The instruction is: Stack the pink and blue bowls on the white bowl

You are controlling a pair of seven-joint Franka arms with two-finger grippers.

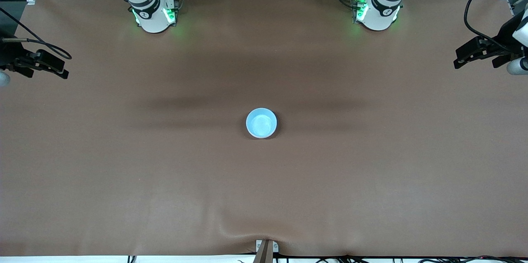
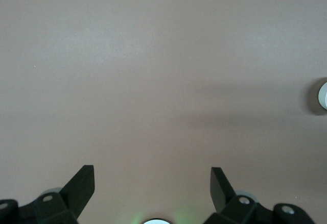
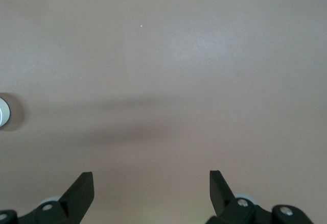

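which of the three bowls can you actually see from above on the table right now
Only the blue bowl shows, upright at the middle of the table. No pink or white bowl is visible. Both open grippers, left and right, wait over bare tabletop.

A light sky-blue bowl [image 1: 261, 123] is seen — plain, unpatterned. The table [image 1: 371, 164] is covered in plain brown.

— Where do your cameras sit?
— One hangs high across the tabletop [image 1: 123, 172], facing my bases. One rides each wrist, looking down past my left tool [image 2: 152, 183] and right tool [image 3: 152, 183].
— Any overlap?
— The blue bowl [image 1: 261, 122] sits well off to the side of each tool, at both wrist views' edges.
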